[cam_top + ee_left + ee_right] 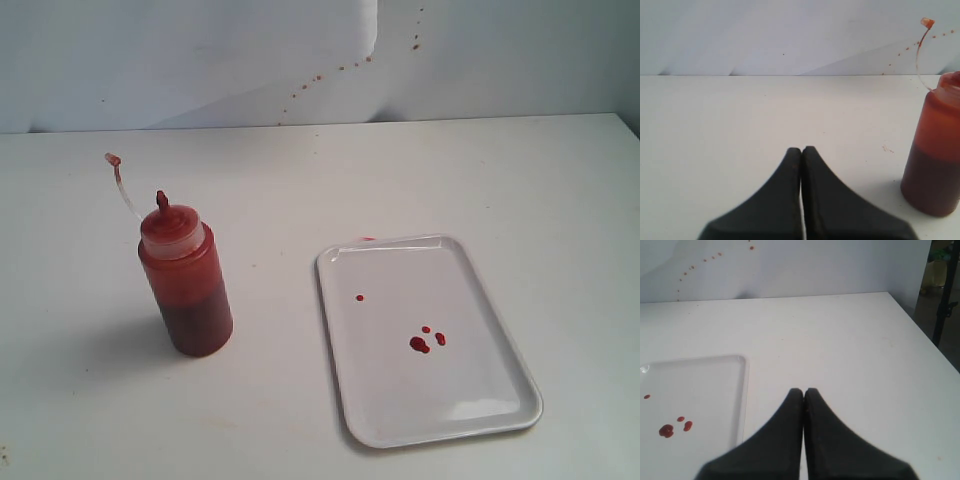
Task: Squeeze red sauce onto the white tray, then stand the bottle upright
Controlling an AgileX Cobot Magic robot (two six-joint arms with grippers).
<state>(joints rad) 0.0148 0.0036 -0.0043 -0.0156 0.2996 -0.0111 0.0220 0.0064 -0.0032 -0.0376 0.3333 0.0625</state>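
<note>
**White tabletop (300, 180): job looks done**

Exterior: translucent red-filled squeeze bottle (188, 290) stands upright, apart from glossy white rectangular tray (500, 330) carrying dark-red sauce drops (420, 344). Left wrist: left pincer (801, 150) pressed together, holding nothing, bottle nearby. Right wrist: right pincer (804, 391) likewise, beside tray.

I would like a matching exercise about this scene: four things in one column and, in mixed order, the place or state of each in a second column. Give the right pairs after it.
Things:
1. bottle
2. tray
3. red drops
4. left gripper

Places and states:
a. shut, holding nothing
b. upright on the table
c. lying on the tray
d. flat on the table, right of the bottle in the exterior view

Pairs: 1-b, 2-d, 3-c, 4-a
</note>
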